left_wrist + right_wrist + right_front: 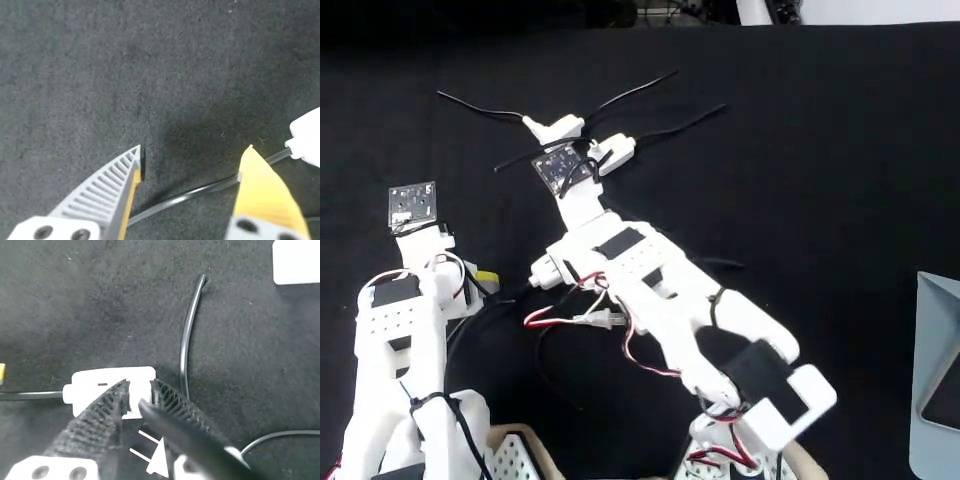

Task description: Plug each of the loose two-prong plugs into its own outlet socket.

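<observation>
Nearest me, at the lower left of the high view, the left arm sits low over the cloth. Its left gripper (194, 150) is spread wide and holds nothing; a black cable (190, 196) runs across the gap, and a white piece (306, 134) shows at the right edge.

Farther in, the right gripper (139, 391) has its dark fingers (107, 407) pinched nearly together on a white plug (95, 385), whose lead leaves at the left. Two thin prongs (150, 436) show close under the fingers. I cannot tell whether they belong to that body.

Farthest, a white block (297, 260) lies at the upper right, apart from the plug.

To my eye, the step is seating this plug. It wants a square grip, prongs lined with the slots, and a straight push, with the free arm bracing the socket against sliding.

The high view gives the layout: two white pieces (560, 128) (620, 150) just beside each other at upper centre, with cables fanning out. The right wrist view gives the grip and the prongs.
</observation>
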Motion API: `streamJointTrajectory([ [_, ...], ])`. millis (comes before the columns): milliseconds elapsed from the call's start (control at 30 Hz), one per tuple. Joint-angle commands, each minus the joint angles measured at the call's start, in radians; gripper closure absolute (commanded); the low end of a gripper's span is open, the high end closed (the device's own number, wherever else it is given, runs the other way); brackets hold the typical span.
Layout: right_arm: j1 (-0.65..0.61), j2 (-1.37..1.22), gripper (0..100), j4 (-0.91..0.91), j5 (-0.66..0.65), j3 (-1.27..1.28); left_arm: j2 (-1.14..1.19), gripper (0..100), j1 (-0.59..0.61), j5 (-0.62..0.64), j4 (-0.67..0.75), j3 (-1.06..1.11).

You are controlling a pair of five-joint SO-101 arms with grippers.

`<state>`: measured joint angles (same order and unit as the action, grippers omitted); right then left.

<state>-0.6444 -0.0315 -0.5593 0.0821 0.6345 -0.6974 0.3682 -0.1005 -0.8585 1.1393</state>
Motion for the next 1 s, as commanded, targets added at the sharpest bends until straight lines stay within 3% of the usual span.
streamJointTrajectory([
  [0,0.002,-0.022,98.7,0.003,-0.009,-0.022,-0.023,69,0.012,0.002,0.014,-0.008],
  [300,-0.038,-0.030,98.7,-0.003,-0.011,-0.045,-0.017,69,0.012,0.002,0.012,-0.007],
  [667,0.114,-0.050,98.6,0.000,-0.008,-0.318,-0.025,69,0.013,0.002,0.018,0.010],
  [967,0.262,-0.367,98.6,-0.003,-0.009,-0.716,-0.025,69,0.013,0.002,0.018,0.010],
])
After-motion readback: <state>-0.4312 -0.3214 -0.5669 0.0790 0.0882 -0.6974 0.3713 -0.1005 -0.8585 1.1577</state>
